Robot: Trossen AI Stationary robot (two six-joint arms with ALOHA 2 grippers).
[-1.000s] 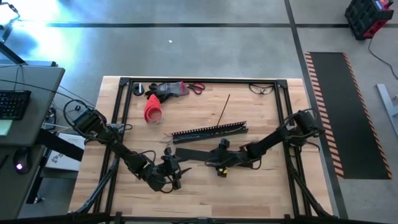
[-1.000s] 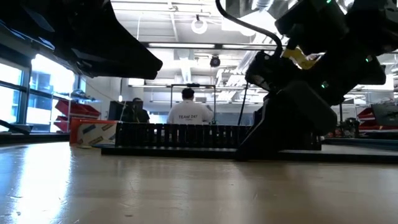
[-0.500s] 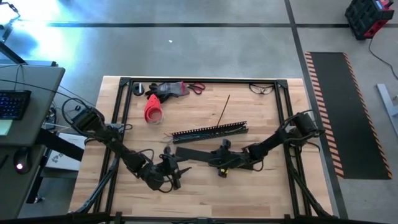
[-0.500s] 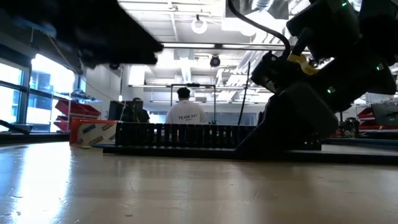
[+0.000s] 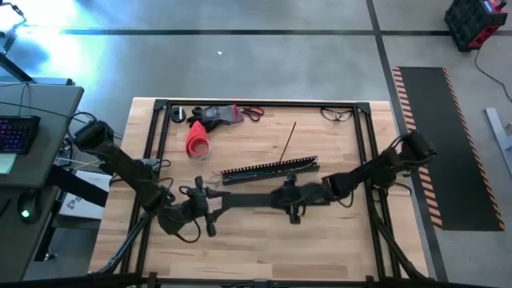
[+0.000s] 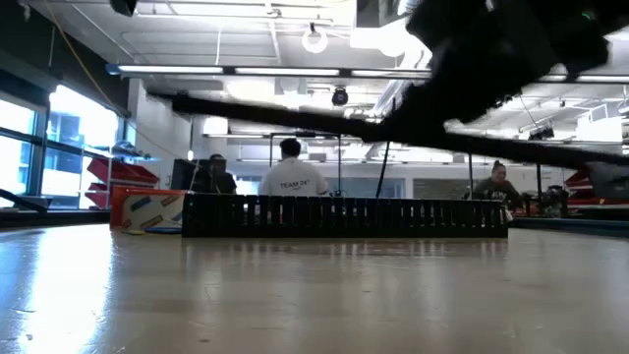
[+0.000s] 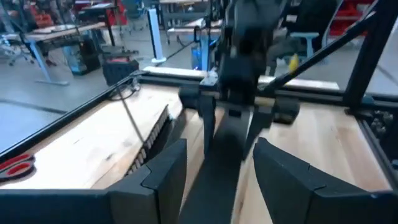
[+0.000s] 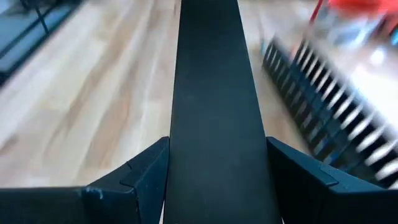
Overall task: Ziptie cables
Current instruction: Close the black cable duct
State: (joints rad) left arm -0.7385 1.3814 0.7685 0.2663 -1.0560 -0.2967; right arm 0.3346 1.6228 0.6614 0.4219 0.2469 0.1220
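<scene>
Right gripper [image 5: 292, 198] clamped on the flat black bar [image 5: 248, 198], fingers tight against both long edges in its wrist view. Left gripper [image 5: 202, 202] is open around the bar's other end, fingers either side of it and facing the right gripper along its length. Low view: the bar is off the table [image 5: 264, 248], slightly tilted, with clear air under it. Black comb-toothed channel [image 5: 270, 168] lies just beyond both grippers on the far side, roughly parallel to the bar and apart from it, so room that way is tight. The cables [image 5: 214, 177] look like a faint thin bunch at the channel's end nearer the left gripper, just past that gripper toward the far edge. They touch neither gripper, and I can make out some strands. Near side of both grippers is bare wood up to the front frame rail, the widest open room. A thin dark stick [image 5: 290, 140] lies beyond the channel, past the right gripper. Red item [image 5: 196, 142] sits well beyond the left gripper, near the far edge.
</scene>
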